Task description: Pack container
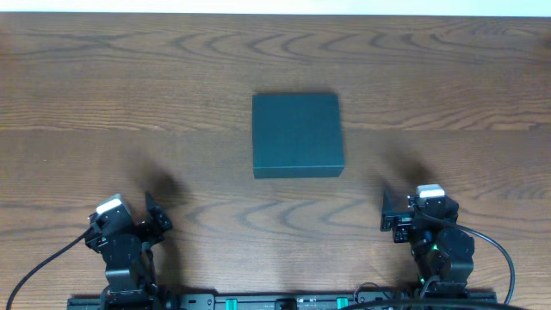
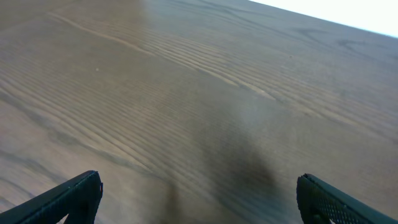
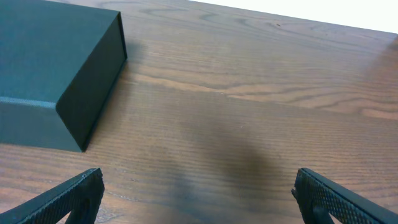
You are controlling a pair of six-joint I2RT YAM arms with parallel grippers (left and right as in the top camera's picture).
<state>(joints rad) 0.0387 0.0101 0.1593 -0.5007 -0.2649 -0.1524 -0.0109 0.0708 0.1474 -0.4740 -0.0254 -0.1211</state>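
Note:
The container (image 1: 297, 135) is a dark teal, roughly square box lying closed in the middle of the wooden table. It also shows at the upper left of the right wrist view (image 3: 53, 68). My left gripper (image 1: 157, 217) is at the near left, far from the box, open and empty; in the left wrist view (image 2: 199, 196) only bare wood lies between its fingers. My right gripper (image 1: 389, 213) is at the near right, a little to the right of the box and nearer the front, open and empty (image 3: 199, 196).
The wooden table (image 1: 129, 103) fills the view. Its far edge runs along the top of the overhead view. The arm bases and cables sit at the near edge (image 1: 284, 301). No other objects show.

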